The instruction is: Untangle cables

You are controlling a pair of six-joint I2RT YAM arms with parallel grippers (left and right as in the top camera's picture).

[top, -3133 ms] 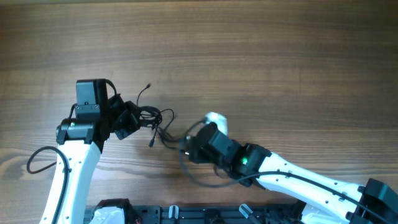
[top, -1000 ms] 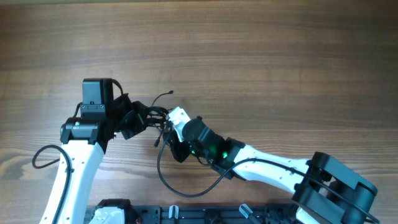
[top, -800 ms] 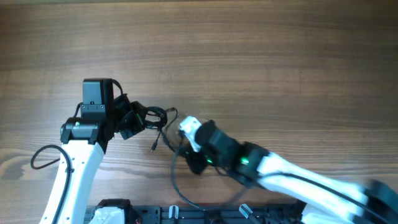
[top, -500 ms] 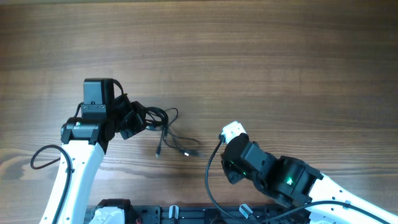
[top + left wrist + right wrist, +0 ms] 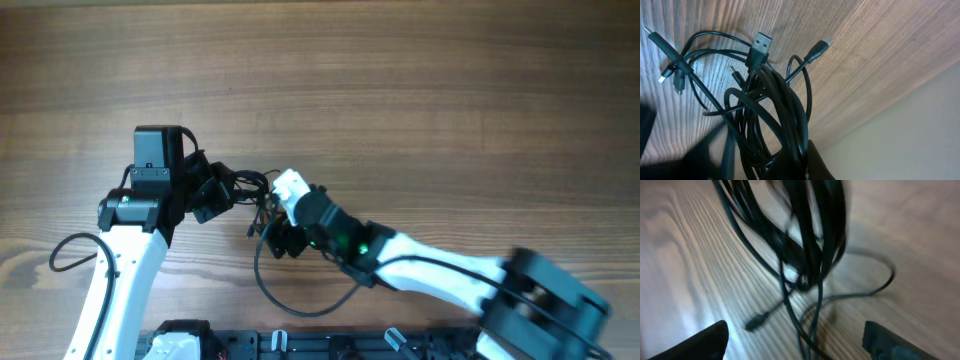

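The cables are a tangled bundle of thin black cords (image 5: 254, 186) held up above the wood table, between my two grippers. In the left wrist view the bundle (image 5: 771, 107) shows a USB plug (image 5: 760, 46) and several small plug ends fanned out above the wood. My left gripper (image 5: 226, 193) is shut on the bundle's lower loops (image 5: 790, 167). My right gripper (image 5: 273, 236) is open right at the bundle's right side. In the blurred right wrist view its fingers (image 5: 797, 342) stand wide apart, with loose strands (image 5: 805, 255) running down between them and a small plug (image 5: 754, 325) hanging above the table.
A thicker black arm wire (image 5: 290, 300) hangs in a loop from the right arm. Another arm wire (image 5: 62, 256) curls at the left arm's base. A black rack (image 5: 300, 345) runs along the near edge.
The right arm, which half a second ago was pulled back to the lower right and away from the cords, has swung back left to the bundle. The left arm has stayed still, holding the bundle.
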